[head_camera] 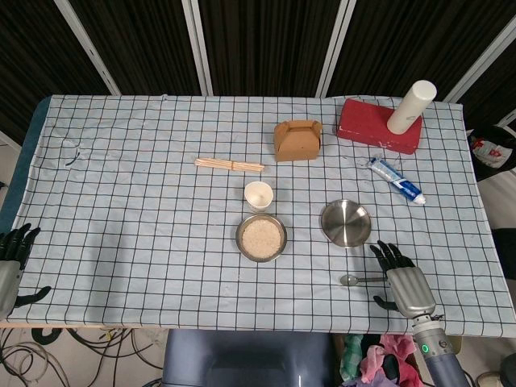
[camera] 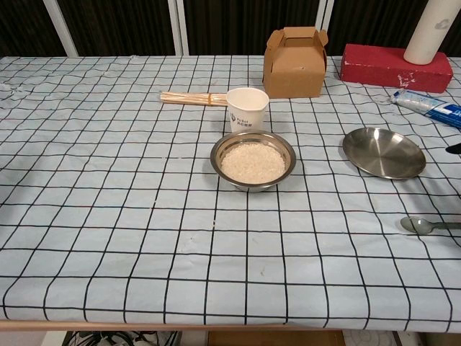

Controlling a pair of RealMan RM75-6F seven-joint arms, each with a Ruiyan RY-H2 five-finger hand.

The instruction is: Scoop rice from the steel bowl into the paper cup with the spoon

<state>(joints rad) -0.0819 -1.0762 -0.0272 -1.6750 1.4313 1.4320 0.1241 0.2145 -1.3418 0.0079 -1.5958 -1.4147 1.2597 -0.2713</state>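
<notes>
The steel bowl (head_camera: 260, 238) (camera: 253, 160) full of white rice stands in the middle of the checked tablecloth. Just behind it, almost touching, stands the white paper cup (head_camera: 258, 195) (camera: 247, 109), upright. A metal spoon (head_camera: 355, 280) (camera: 425, 225) lies flat near the front right, its handle pointing right. My right hand (head_camera: 401, 278) hovers at the handle's end with fingers spread and holds nothing. My left hand (head_camera: 12, 258) hovers at the table's front left edge, fingers apart and empty. The chest view does not show it.
An empty steel dish (head_camera: 346, 223) (camera: 383, 152) sits right of the rice bowl, just behind the spoon. Further back are wooden sticks (head_camera: 230, 164), a cardboard box (head_camera: 297, 139), a red block (head_camera: 379, 125) bearing a white cylinder (head_camera: 411, 106), and a toothpaste tube (head_camera: 397, 180).
</notes>
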